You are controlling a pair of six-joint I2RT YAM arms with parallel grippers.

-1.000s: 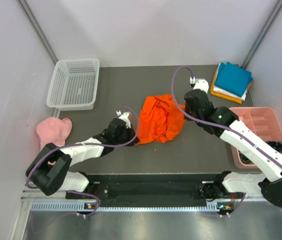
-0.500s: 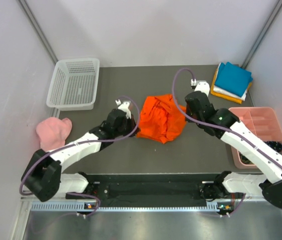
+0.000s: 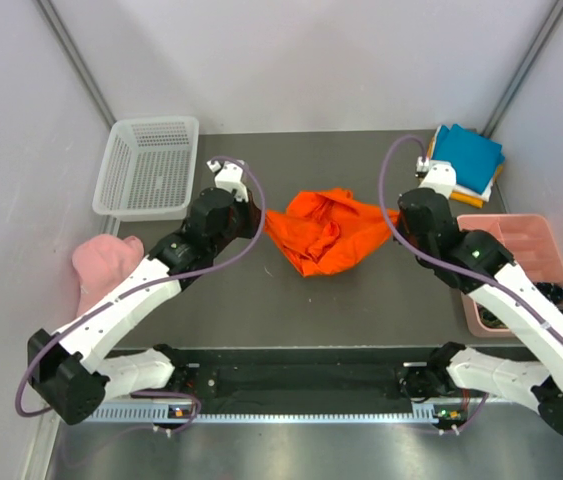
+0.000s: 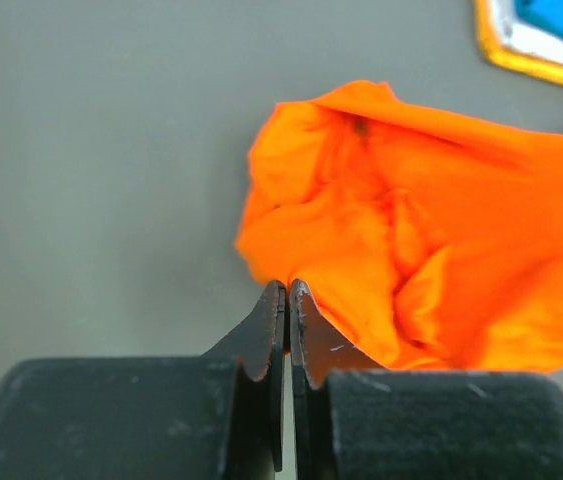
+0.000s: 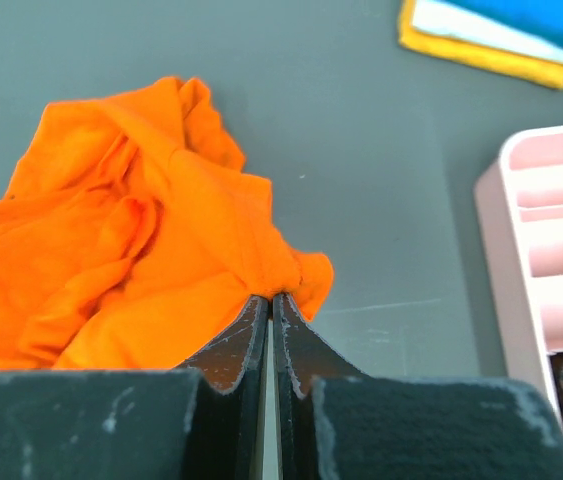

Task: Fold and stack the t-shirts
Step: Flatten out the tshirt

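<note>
The bright orange t-shirt (image 3: 326, 235) hangs bunched and stretched between my two grippers over the middle of the dark table (image 3: 291, 300). My left gripper (image 3: 263, 217) is shut on the shirt's left edge (image 4: 431, 230); its jaws (image 4: 288, 287) pinch the cloth. On the shirt's right edge (image 5: 131, 260) my right gripper (image 3: 394, 215) is shut too, a small fold caught at its tips (image 5: 271, 297). A folded stack of t-shirts (image 3: 464, 160), teal on top of white and amber yellow, lies at the far right corner.
A white mesh basket (image 3: 149, 165) stands at the far left. A pale pink cap (image 3: 106, 262) lies off the table's left edge. A pink compartment tray (image 3: 521, 270) with dark bits sits at the right edge. Walls close in on three sides.
Both grippers moved apart and up, left going left, right going right. The orange shirt rose off the table and spread wider between them.
</note>
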